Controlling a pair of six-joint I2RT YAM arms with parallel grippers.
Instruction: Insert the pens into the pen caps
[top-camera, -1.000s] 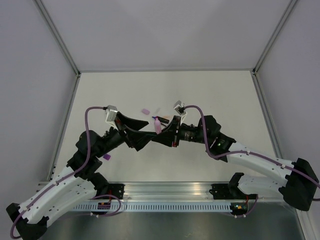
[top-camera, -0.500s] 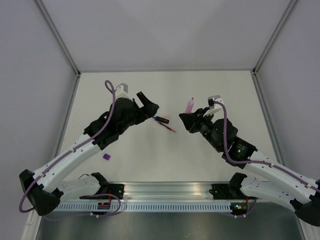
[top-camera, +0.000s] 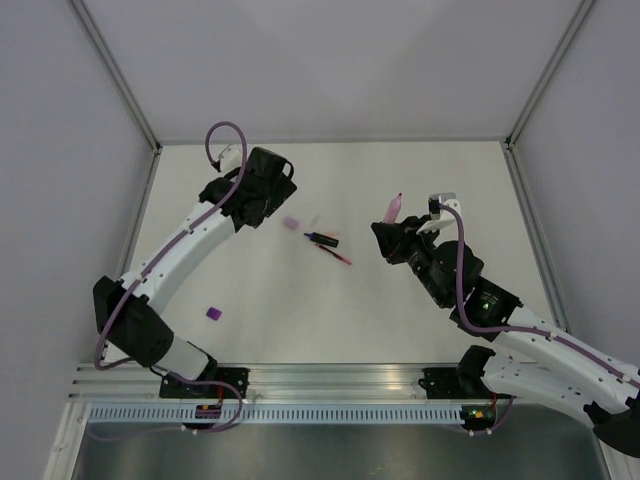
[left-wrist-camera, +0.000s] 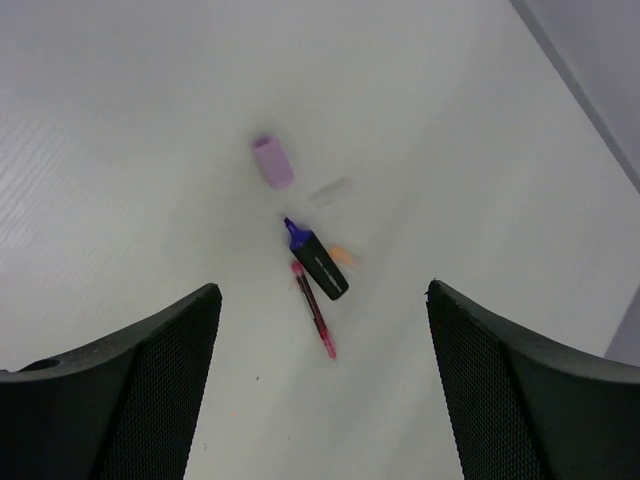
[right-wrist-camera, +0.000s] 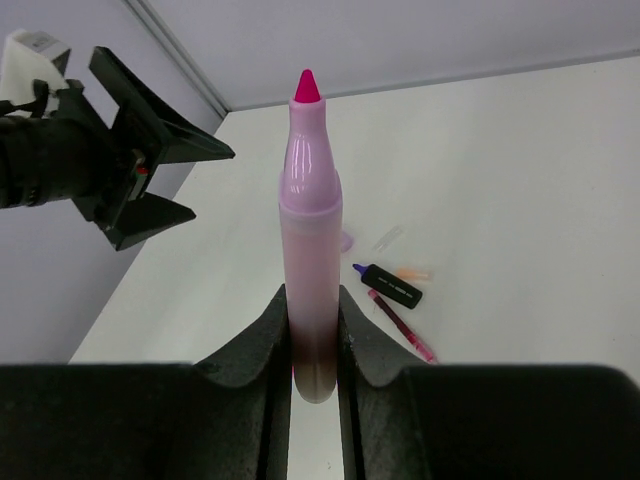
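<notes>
My right gripper is shut on a pale pink marker pen, held upright with its magenta tip bare. On the table lie a dark navy pen and a slim pink-red pen, nearly touching. A light purple pen cap lies just beyond them. My left gripper hangs open above the table, left of its middle, with nothing between its fingers, looking down on the pens.
A small orange piece and a clear tube-like piece lie beside the dark pen. A small dark purple piece sits near the left arm's elbow. Grey walls close in the table on three sides.
Both grippers met at the table's middle a second ago. The left arm has swung away towards the table's far side, empty. The right gripper has drawn right with the pale pink pen.
</notes>
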